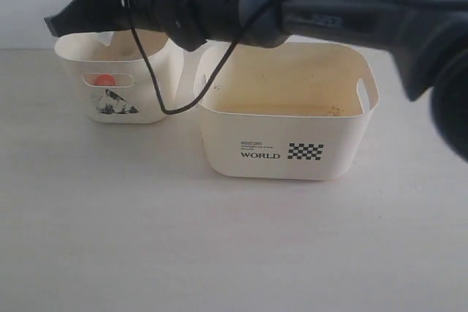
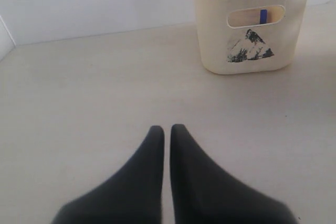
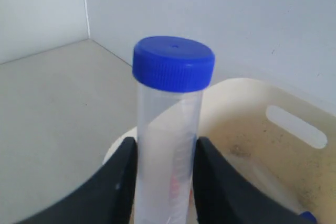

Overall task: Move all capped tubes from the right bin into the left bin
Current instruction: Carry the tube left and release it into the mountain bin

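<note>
1. Tilt is the chief risk. The blue-capped tube stands upright, pinched around the middle of its body between the right fingers, with its upper part and the cap above the grip. A jolt could, I judge, swing it in the pinch so that it falls crooked.
2. Rim strike comes next. The tube hangs above the left bin, near that bin's rim. I cannot tell whether it is fully over the opening. Let go too close to the edge, it could glance off and roll onto the counter beside the left bin.
3. Inside the left bin lie an orange-red cap, seen through the slot handle, and another blue cap. A high drop would knock against them.
4. A black cable loops down in front of the left bin and could catch its rim.
5. Room above the left bin is open, though a wall stands close behind it. The right bin sits just beside the left bin and shows no tubes. The left fingers are pressed together over bare counter, well apart from the left bin.
</note>
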{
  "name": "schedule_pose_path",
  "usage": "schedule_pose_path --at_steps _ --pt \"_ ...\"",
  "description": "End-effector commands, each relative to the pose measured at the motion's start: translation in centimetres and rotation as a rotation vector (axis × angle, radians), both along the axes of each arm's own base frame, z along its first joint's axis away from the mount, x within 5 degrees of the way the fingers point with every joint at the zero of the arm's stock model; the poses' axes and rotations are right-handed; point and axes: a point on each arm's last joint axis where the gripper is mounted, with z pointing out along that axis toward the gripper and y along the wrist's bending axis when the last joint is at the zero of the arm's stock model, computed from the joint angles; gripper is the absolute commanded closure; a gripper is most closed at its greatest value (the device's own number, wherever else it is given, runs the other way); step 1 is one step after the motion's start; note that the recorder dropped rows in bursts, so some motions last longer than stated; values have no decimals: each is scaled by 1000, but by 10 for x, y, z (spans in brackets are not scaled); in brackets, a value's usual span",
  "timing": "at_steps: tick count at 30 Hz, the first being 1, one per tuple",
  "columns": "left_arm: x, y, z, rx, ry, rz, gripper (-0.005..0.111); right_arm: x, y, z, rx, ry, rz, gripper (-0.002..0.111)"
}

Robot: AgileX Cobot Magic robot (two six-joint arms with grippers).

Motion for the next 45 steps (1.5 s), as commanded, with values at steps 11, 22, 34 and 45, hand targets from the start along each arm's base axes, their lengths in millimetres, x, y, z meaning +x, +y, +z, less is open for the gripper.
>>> schedule_pose_path --at_steps 11,22,34,45 --pt "0 0 2 -15 -12 1 102 25 -8 12 -71 228 -133 107" --pt "0 0 2 -15 -12 1 102 -15 -31 63 -316 339 -121 109" --pt "0 0 2 -15 -12 1 102 -45 -31 62 -430 452 -79 109" --pt "0 0 2 -15 -12 1 102 -51 -14 70 -295 259 143 109"
